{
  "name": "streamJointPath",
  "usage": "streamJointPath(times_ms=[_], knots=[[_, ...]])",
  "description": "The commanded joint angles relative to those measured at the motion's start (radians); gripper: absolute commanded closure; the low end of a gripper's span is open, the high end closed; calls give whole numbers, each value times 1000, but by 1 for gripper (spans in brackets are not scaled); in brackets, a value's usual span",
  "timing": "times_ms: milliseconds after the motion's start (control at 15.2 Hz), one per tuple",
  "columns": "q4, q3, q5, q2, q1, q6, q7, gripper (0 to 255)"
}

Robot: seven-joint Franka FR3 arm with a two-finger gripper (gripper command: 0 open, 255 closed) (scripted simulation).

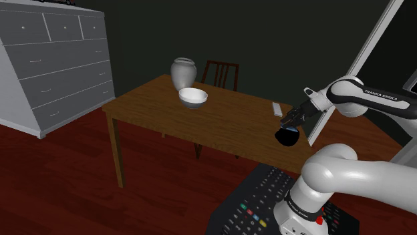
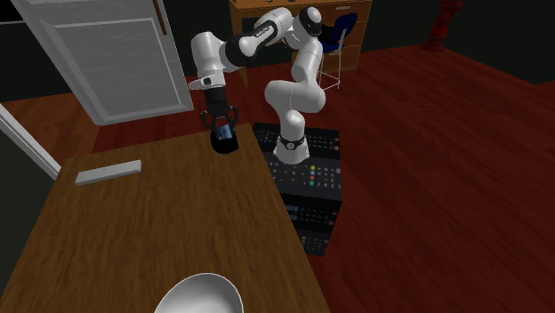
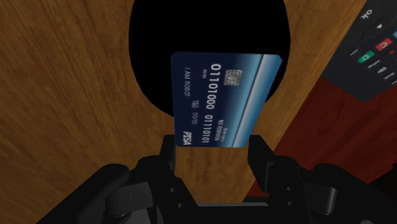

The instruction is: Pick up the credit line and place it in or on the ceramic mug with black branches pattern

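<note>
1. i count one arm (image 1: 364,93) and one gripper (image 3: 213,151), which points down at the table (image 1: 147,101).
2. there is one blue credit card (image 3: 219,95) and one mug (image 1: 287,137). the mug reads plain black from here.
3. on the same table i see one white bowl (image 1: 193,97), one pale vase (image 1: 183,72) just behind it, and one flat pale bar (image 2: 108,172). the bar lies well apart from the mug.
4. around the table are one chair (image 1: 220,71) at the far side, one grey dresser (image 1: 53,60) at the shoulder view's left, and one stand (image 2: 307,191) covered in button panels.
5. the arm's link carries "franka emika".
6. the card shows "01101000 01110101", a chip, and a corner logo that reads "pisa". the smaller lines i cannot read for sure.
7. the two black fingers (image 3: 262,159) are closed on the card, one against each long edge near its logo end.
8. the card's long axis runs along the gripper's reach, slanting down. the number end points away from the hand, and the printed face is turned to the wrist camera.
9. the card hangs right over the mug's dark mouth. i cannot tell whether its lower end is already inside the rim.
10. the mug stands on the table by the edge nearest the stand.
</note>
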Motion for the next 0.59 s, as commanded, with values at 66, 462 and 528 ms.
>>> streamJointPath(times_ms=[66, 462, 528], knots=[[0, 0, 0, 0, 0, 0, 0, 0], [52, 28, 18, -24, -12, -79, -3, 0], [80, 40, 27, -33, -16, -116, -5, 0]])
